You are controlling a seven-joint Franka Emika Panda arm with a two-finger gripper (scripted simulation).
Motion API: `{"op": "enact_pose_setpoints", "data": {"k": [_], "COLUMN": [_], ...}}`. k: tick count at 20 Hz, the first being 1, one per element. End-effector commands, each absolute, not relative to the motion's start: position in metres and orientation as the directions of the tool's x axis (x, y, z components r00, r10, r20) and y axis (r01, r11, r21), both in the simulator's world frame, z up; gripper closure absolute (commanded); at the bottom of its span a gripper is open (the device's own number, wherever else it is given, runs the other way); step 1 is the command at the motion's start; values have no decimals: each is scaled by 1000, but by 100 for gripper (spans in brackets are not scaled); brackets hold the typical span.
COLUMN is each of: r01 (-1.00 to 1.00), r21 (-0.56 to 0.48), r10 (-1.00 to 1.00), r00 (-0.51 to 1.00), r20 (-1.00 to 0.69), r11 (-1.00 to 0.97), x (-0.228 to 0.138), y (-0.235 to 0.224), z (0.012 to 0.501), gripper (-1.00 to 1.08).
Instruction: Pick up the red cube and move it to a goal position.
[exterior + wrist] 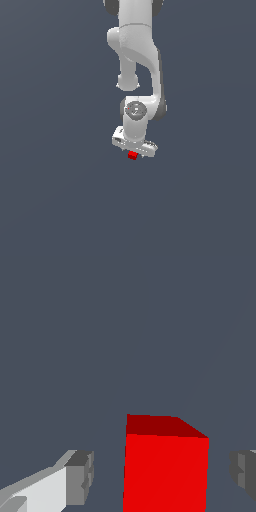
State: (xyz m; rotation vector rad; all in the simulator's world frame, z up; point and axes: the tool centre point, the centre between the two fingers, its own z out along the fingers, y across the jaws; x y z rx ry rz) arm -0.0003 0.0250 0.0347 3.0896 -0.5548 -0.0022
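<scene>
The red cube (132, 156) is a small, bright red block on the dark grey surface, directly under the white hand of the arm. My gripper (133, 152) points down over it. In the wrist view the red cube (166, 471) stands between my two fingers, with a grey finger pad (81, 478) on one side and the other pad (244, 471) on the opposite side. A narrow gap of grey floor shows on each side of the cube, so the gripper (162, 476) is open around it and neither pad touches it.
The white arm (137, 50) comes down from the top of the exterior view. A flat, plain dark grey surface (60, 190) lies all around. No goal marker shows in either view.
</scene>
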Motion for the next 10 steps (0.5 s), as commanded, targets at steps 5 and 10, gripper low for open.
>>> {"op": "enact_pose_setpoints", "data": {"k": [5,10], "r01": [-393,-394], "r21": [1,1], "r10": [-393,-394], "r00": [919,919], "r20": [0,0], "r11": [-919,-919], "x": [1,1], "y": [26,26], "z": [20,20], "gripper": [-92,108]}}
